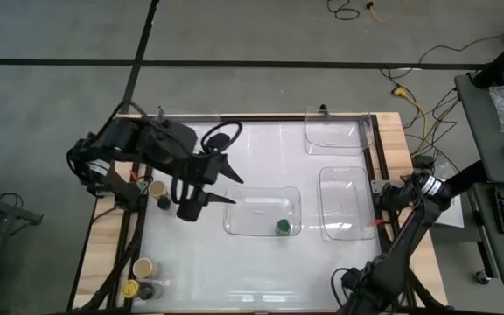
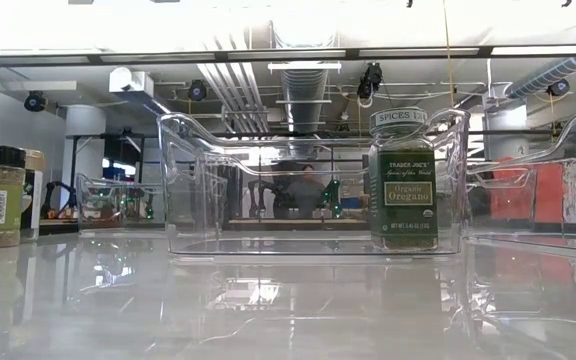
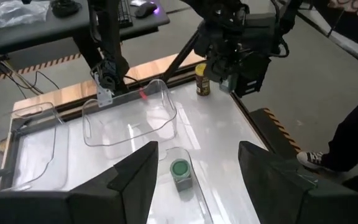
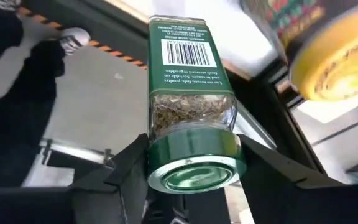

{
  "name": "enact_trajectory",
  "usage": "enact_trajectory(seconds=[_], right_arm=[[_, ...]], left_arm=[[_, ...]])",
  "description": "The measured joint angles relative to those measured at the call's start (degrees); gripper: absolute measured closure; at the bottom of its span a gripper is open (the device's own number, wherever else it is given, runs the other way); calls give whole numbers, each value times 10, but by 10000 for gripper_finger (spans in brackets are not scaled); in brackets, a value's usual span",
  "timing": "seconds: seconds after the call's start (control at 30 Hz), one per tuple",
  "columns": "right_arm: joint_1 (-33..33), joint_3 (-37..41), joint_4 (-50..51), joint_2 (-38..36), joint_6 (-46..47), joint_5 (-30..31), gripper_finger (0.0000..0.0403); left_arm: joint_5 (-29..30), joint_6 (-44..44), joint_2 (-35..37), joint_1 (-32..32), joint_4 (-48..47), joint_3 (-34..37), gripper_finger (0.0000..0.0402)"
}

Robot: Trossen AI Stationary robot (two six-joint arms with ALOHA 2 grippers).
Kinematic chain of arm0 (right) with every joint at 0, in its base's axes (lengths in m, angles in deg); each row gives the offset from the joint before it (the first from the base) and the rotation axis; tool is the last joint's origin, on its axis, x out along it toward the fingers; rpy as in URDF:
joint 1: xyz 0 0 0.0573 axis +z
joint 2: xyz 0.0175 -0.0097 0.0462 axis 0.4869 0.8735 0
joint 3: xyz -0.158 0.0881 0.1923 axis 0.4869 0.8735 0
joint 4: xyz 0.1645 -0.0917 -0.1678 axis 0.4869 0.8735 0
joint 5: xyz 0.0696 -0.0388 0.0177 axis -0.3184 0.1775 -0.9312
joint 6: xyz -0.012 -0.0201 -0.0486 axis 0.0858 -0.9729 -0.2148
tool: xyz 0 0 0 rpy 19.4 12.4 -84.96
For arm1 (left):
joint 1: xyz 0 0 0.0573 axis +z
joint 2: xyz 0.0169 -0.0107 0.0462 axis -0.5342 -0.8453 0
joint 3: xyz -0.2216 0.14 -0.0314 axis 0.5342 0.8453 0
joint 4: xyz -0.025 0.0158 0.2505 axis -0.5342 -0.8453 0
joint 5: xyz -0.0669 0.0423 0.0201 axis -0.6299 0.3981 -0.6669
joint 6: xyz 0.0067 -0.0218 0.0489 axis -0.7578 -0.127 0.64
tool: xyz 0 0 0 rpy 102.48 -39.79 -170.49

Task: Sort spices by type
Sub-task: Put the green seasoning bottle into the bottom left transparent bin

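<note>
— Fingers (image 4: 126, 165) first: what has the right gripper (image 4: 194, 165) got?

— Its two dark fingers press on either side of the lid of a green-lidded jar (image 4: 191, 93). They are closed partway, as far as the lid allows. The jar lies tilted between them with its lid towards the wrist camera and its barcode label facing up, and dried herb shows through the glass.

— Where is that over the table?

— From above, the right arm (image 1: 409, 232) reaches to the table's near right corner, and the jar itself is hidden there. In the right wrist view a yellow-lidded jar (image 4: 331, 59) sits just beside the held one, blurred.

— And the left gripper (image 3: 197, 152)?

— Its fingers are closed partway with nothing between them. It hangs near the middle tray's far left corner. An oregano jar (image 3: 180, 173) stands upright in that tray, to the right of the fingers and not touching either one.

— Which part of the tray?

— From above, the oregano jar (image 1: 283, 227) is near the tray's near right corner. The low view shows its label facing the camera through the clear wall.

— What lies further out?

— Two more clear trays (image 1: 348, 201) stand to the right. At the table's left edge, beside the left arm, are a tan-lidded jar (image 1: 157, 188) and a black-lidded jar (image 1: 164, 203). Another tan-lidded jar (image 1: 143, 265) stands near the near left corner, with a second yellow-lidded jar (image 1: 129, 286) beside it.
</note>
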Motion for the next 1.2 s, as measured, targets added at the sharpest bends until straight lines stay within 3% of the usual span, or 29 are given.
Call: enact_trajectory(seconds=[0.2, 0.37, 0.77, 1.03, 1.2], right_arm=[[-37, -4, 4, 0, -48, 37, 194], [-77, -4, 20, 0, -61, 44, 202], [-223, -4, 25, 0, -48, 41, 202], [-282, -5, -15, 0, 9, 38, 200], [-295, -14, -19, 5, 32, 43, 201]], left_arm=[[43, -12, 11, 1, -18, 0, 194], [45, -6, 12, 1, -52, 0, 194], [48, 141, 22, 59, -211, 2, 194], [37, 179, 87, 79, -207, 22, 194], [9, 182, 149, 79, -207, 73, 194]])
